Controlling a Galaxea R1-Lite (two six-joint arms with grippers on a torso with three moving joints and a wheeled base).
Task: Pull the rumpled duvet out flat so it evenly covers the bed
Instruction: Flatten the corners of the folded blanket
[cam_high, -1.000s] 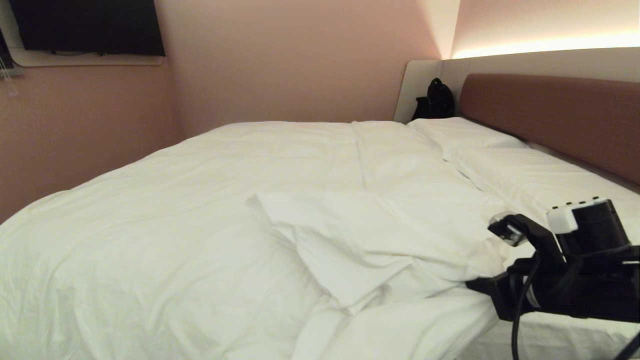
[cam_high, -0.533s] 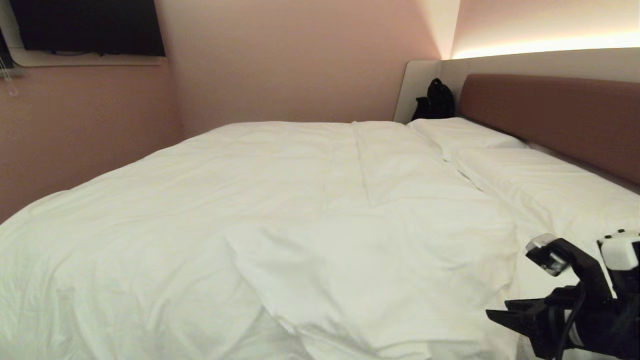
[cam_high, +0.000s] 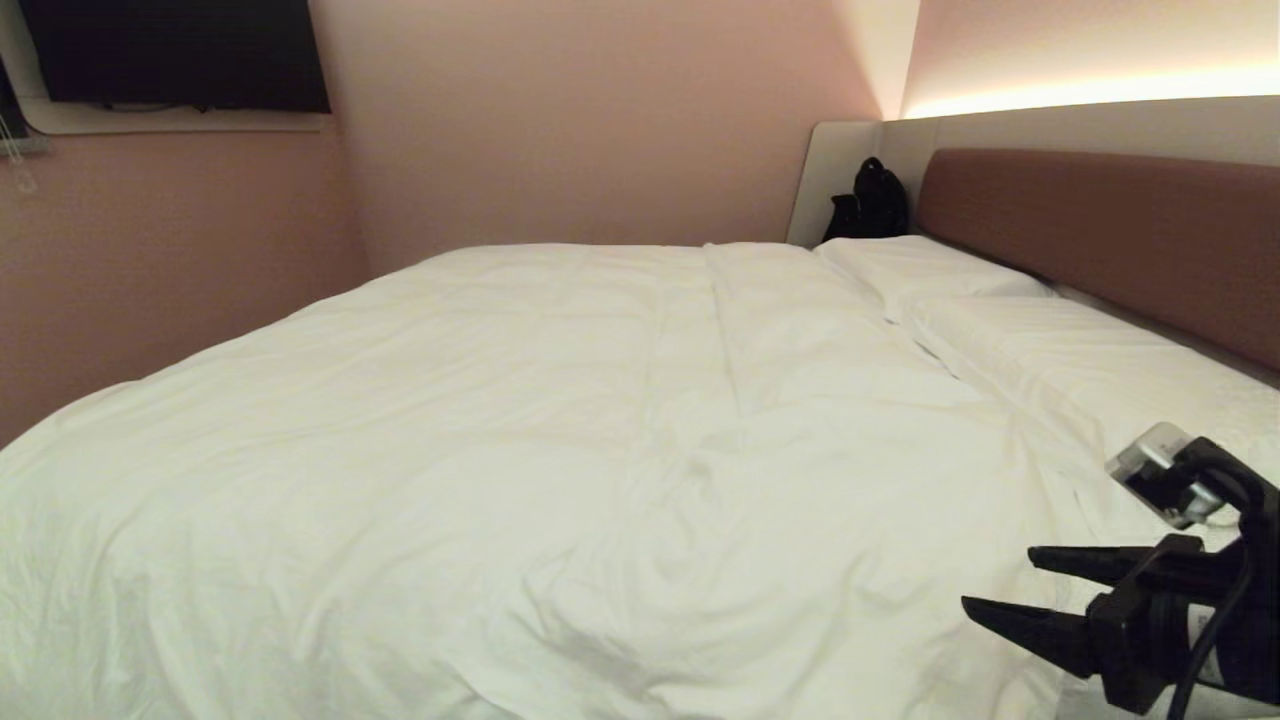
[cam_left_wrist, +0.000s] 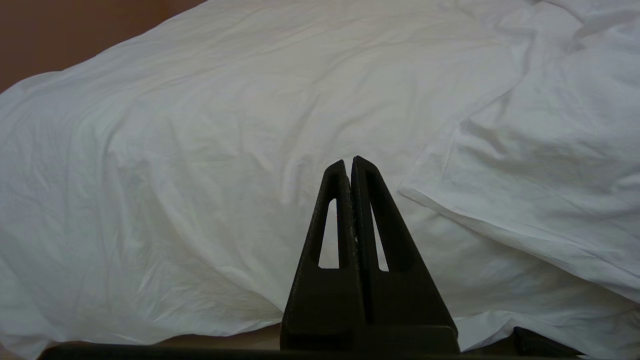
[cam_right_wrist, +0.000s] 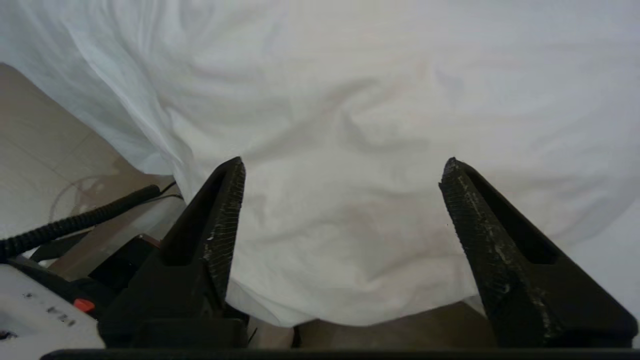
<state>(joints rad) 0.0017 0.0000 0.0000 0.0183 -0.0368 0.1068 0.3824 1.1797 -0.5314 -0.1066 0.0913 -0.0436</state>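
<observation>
At the bed's (cam_high: 1090, 225) near edge, the right gripper (cam_high: 1000, 585) hangs just off the duvet (cam_high: 560, 420), jaws spread wide and empty, likely having let the cloth go so it can settle. Duvet lies spread over the mattress up to the pillows (cam_high: 1040, 340), with soft creases near the middle and its edge draping over the side. Left gripper (cam_left_wrist: 348, 167) sits parked low beside the bed, jaws pressed together, apparently idle while the other arm works.
</observation>
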